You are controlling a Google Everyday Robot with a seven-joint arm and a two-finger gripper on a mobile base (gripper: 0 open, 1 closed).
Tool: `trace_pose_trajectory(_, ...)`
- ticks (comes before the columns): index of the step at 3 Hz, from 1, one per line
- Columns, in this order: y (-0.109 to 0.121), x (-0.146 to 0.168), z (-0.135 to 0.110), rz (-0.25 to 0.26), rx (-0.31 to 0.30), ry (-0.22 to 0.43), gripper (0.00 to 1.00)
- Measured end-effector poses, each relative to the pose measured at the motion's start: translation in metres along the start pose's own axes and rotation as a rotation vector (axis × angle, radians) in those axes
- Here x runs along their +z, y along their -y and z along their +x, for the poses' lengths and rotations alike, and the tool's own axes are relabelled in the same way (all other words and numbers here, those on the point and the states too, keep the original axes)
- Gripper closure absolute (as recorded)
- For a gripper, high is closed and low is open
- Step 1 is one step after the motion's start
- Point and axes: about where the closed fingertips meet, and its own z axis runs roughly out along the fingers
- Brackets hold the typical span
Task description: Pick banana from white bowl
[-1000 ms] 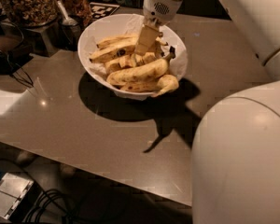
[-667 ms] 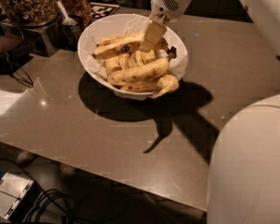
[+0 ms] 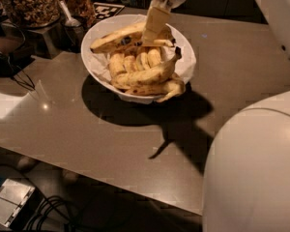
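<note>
The white bowl with its paper lining stands at the back middle of the grey table. It holds several ripe bananas. My gripper comes down from the top over the bowl's far side and is shut on the banana, the freckled one with a small blue sticker. That banana sticks out to the left from the fingers and lies raised over the others, tilted down towards the bowl's left rim. The other bananas lie beneath it and in front of it.
Glass jars of nuts and a metal scoop stand left of the bowl, with a black-and-white tag behind. Cables lie at the table's left. My white body fills the lower right.
My gripper has moved up a little from among the bananas, and the stickered banana has come up with it at its right end.
</note>
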Motion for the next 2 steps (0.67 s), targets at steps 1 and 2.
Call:
trace_pose_trajectory(1,-0.0018,-0.0112,-0.0135,0.022,-0.015,-0.028,1.00)
trace_pose_trajectory(2,-0.0068,-0.0170,-0.0208,0.030,-0.012,-0.032,1.00)
